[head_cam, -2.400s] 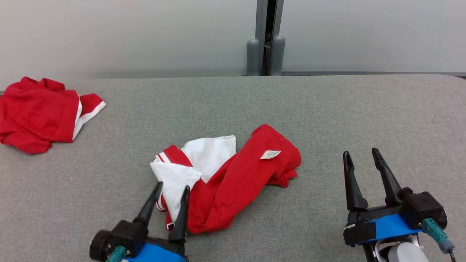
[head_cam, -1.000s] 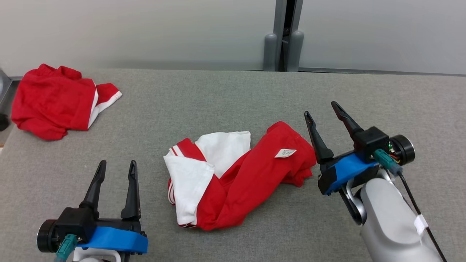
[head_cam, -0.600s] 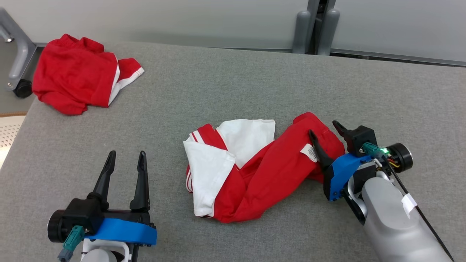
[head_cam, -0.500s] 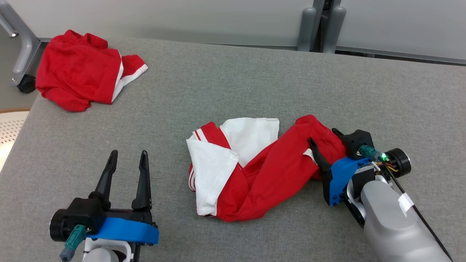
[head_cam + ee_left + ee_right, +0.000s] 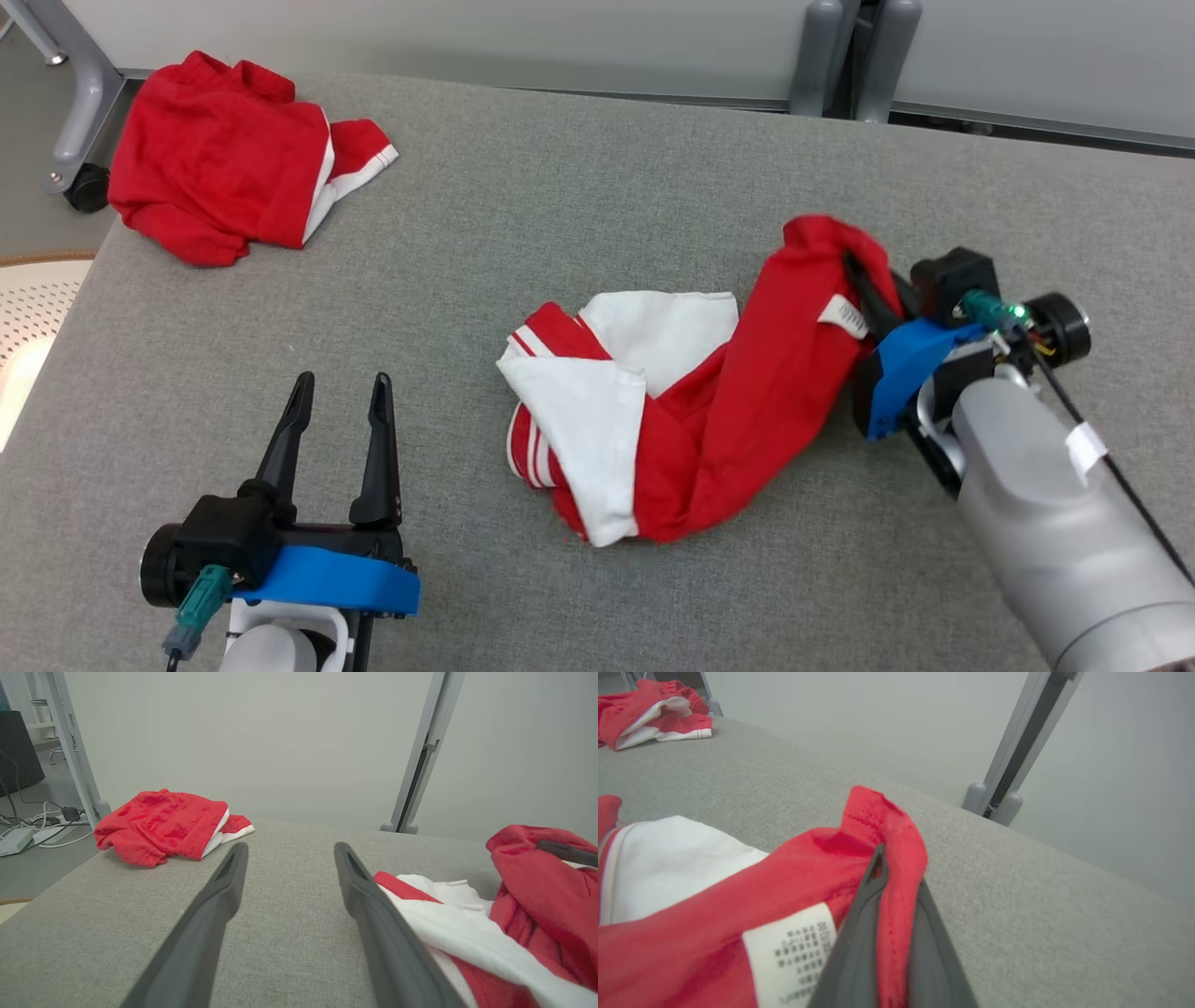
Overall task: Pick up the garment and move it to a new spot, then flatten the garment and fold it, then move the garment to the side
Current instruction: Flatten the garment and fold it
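Pinching the garment (image 5: 728, 411) by its red edge, right gripper (image 5: 854, 271) held that edge above the table (image 5: 560, 187); left gripper (image 5: 341, 392) gaped empty, garment to its right.

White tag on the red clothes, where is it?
In the head view, the white tag sits on the red and white garment's raised right end, just left of the right end effector pinching that fabric.

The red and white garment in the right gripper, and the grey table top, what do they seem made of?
Garment: soft, matte knit cloth, perhaps cotton jersey; it droops and creases from the right gripper, with a stitched hem and sewn label. Table top: matte grey woven upholstery or felt; fine weave shows.
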Available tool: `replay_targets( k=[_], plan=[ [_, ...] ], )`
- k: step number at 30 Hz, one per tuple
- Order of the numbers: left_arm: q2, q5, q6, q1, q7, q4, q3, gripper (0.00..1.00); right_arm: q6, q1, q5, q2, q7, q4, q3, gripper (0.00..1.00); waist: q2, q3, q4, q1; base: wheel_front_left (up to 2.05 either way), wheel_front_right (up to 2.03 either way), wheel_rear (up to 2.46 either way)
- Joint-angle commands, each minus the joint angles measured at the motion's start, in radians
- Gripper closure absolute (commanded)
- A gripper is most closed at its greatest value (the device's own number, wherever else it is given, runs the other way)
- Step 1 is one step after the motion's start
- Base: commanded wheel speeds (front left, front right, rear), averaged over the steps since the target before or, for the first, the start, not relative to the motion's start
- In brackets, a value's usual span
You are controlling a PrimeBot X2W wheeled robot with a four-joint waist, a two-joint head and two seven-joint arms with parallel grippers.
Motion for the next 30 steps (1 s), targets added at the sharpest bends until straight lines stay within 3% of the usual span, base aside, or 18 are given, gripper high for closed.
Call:
replay_targets(
  k=[1,9,23,30],
  plan=[
    [0.003,-0.005,0.006,-0.01,-0.003,-0.003,0.0,0.0,-0.001,-0.048,-0.01,-0.018,-0.012,-0.014,-0.015,1.0,0.0,0.003,0.0,-0.0001,0.0,0.0,0.0],
    [0.003,-0.008,0.016,-0.007,-0.003,-0.004,0.003,0.0,-0.001,-0.066,-0.067,-0.034,-0.019,-0.18,-0.127,1.0,0.0,-0.003,-0.019,-0.0001,0.0,0.0,0.0],
    [0.003,-0.007,0.006,0.065,-0.003,0.017,0.006,0.0,-0.001,0.43,-0.058,-0.004,-0.019,-0.539,-0.209,1.0,0.0,-0.115,-0.13,-0.0001,0.0,0.0,0.0],
    [0.003,-0.006,0.001,0.083,-0.003,0.022,-0.001,0.0,-0.001,0.642,-0.039,0.007,-0.019,-0.644,-0.264,1.0,0.0,-0.13,-0.168,-0.0001,0.0,0.0,0.0]
  ],
)
